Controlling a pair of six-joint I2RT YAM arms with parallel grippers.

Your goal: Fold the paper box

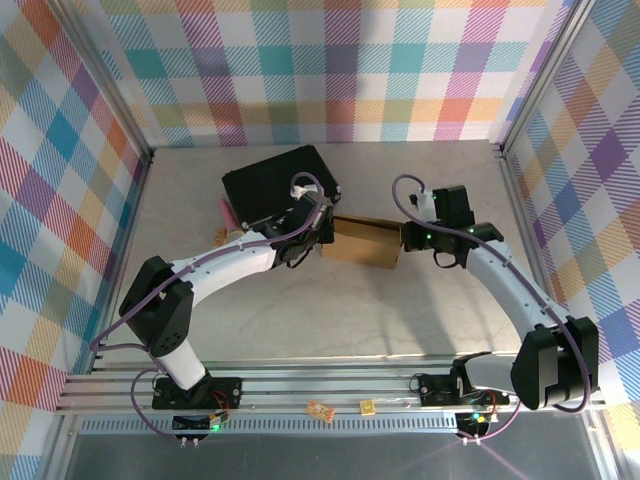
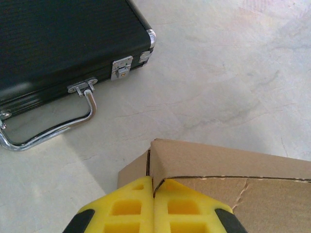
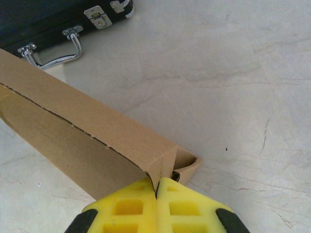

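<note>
The paper box (image 1: 365, 241) is brown cardboard, partly folded, on the table between the two arms. My left gripper (image 1: 322, 235) is at its left end, and its yellow fingers (image 2: 131, 204) are shut on the corner of a cardboard wall (image 2: 228, 165). My right gripper (image 1: 408, 238) is at the right end, with its yellow fingers (image 3: 184, 204) shut on the corner edge of the box (image 3: 87, 131). A small side flap (image 3: 187, 165) sticks out past that corner.
A black hard case (image 1: 278, 185) with a chrome handle (image 2: 53, 128) lies just behind the left gripper, close to the box. Its latches and handle (image 3: 53, 53) also show in the right wrist view. Plaid walls enclose the table. Small items lie on the front rail (image 1: 320, 410).
</note>
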